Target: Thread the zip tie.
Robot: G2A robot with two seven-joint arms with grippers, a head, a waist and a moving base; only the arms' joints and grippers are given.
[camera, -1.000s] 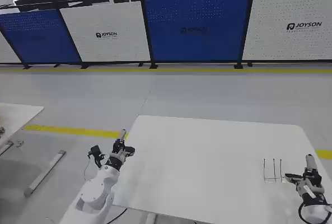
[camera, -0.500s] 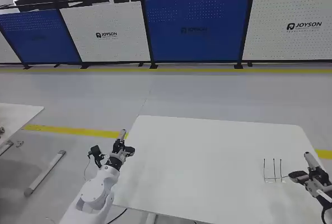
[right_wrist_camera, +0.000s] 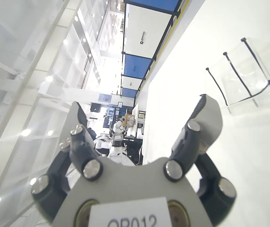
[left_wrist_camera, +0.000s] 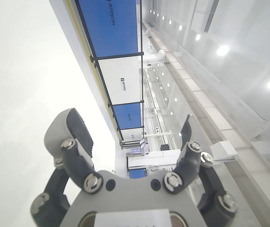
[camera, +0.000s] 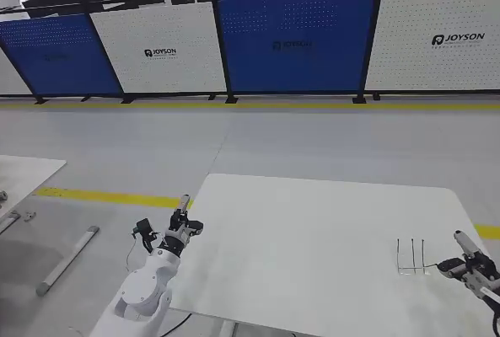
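Resting on a clear stand [right_wrist_camera: 255, 79] near the right front corner of the white tabletop [camera: 317, 244], three black zip ties [right_wrist_camera: 238, 76] are lying side by side, with their small square heads pointing toward the far edge. In the right wrist view, a fourth tie is lying sideways across the near end of the stand, running across the near ends of the other three.

The right hand [camera: 450, 255] is hanging just beside the stand, on the side nearer the tabletop's right edge, and is keeping apart from the ties. Its fingers [right_wrist_camera: 205, 109] are standing wide apart and are gripping nothing.

The left hand [camera: 182, 217] is hovering at the left edge of the tabletop, well apart from the zip ties. It is pointing toward the blue and white partition panels [camera: 296, 46] that are standing beyond the yellow line [camera: 106, 197] on the floor. Its two fingers [left_wrist_camera: 78, 128] are likewise spread apart, with nothing between them.
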